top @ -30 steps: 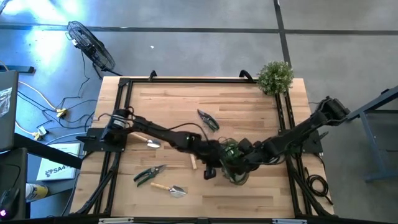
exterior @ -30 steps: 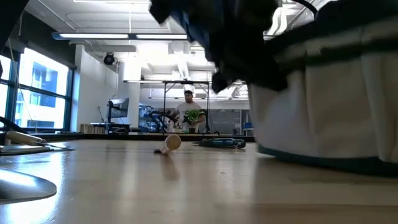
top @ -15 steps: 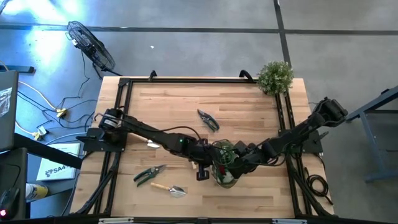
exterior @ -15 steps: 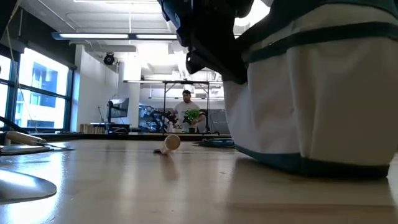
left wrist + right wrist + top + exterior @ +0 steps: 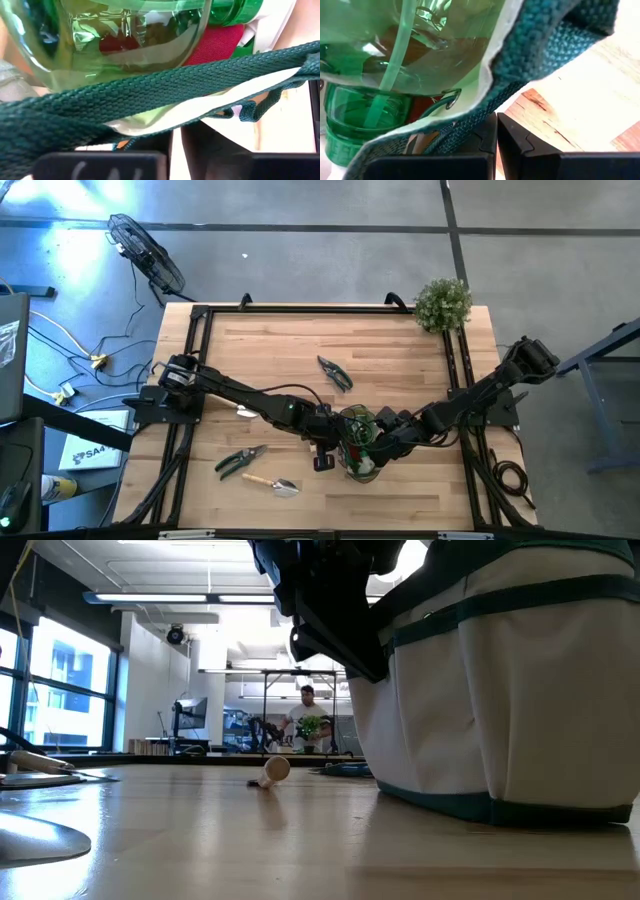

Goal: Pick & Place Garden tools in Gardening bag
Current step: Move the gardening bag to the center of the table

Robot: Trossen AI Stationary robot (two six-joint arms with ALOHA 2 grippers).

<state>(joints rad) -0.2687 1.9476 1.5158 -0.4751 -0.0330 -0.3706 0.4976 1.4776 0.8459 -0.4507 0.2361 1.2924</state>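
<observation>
**Both end effectors meet at the bag rim**

From above, the two arms reach in from either side and meet at the bag [image 5: 360,452], which stands near the front middle of the wooden plank bench [image 5: 290,345]. The left end effector [image 5: 325,448] sits at the bag's left edge, the right end effector [image 5: 392,438] at its right edge. This view shows the tools still lying out: dark-handled shears [image 5: 335,372] at the bench centre, green-handled shears [image 5: 238,461] and a wooden-handled trowel [image 5: 270,483] near the front left, a second trowel [image 5: 240,411] partly under the left arm, and a bushy plant [image 5: 442,303] at the far right corner.

The low view adds the bag's side: pale, soft fabric walls banded with dark green trim.

The wrist views look inside. The left one shows a clear green spray bottle [image 5: 125,35], a red cloth piece [image 5: 215,45] and a coarse woven green strap [image 5: 150,95] crossing just before the fingers; whether they pinch it I cannot tell. The right one shows the bottle and its inner tube, with the fingers closed on the woven green rim [image 5: 520,80].
</observation>
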